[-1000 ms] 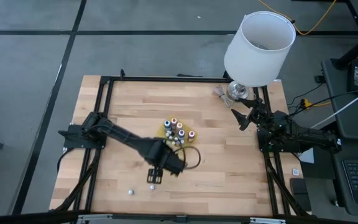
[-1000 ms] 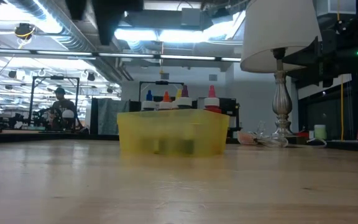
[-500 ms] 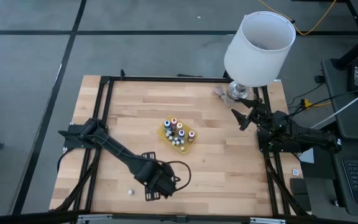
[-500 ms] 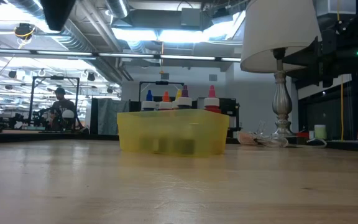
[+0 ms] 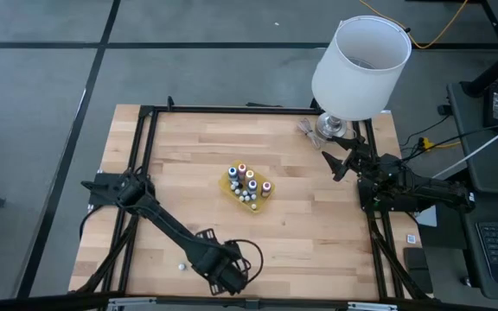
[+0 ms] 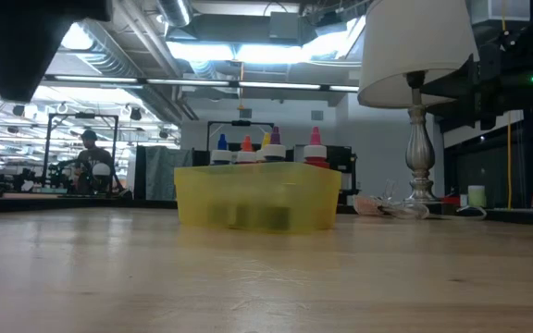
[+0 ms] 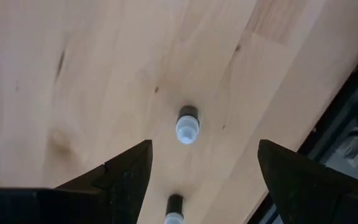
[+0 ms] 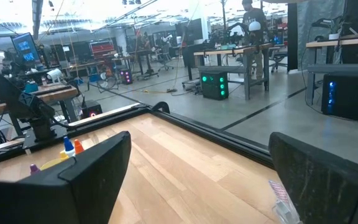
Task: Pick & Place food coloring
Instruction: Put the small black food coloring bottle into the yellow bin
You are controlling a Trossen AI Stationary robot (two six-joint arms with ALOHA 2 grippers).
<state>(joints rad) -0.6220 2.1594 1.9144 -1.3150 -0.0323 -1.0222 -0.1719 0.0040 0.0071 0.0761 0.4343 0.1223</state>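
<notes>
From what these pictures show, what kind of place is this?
Probably a robotics lab or workshop: rows of workbenches with equipment fill the room behind, exposed ceiling ducts run overhead, and a person works at a distant bench.

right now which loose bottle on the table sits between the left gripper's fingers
The white-capped bottle centered ahead of the open left gripper; the second bottle lies at the frame's bottom edge.
</notes>
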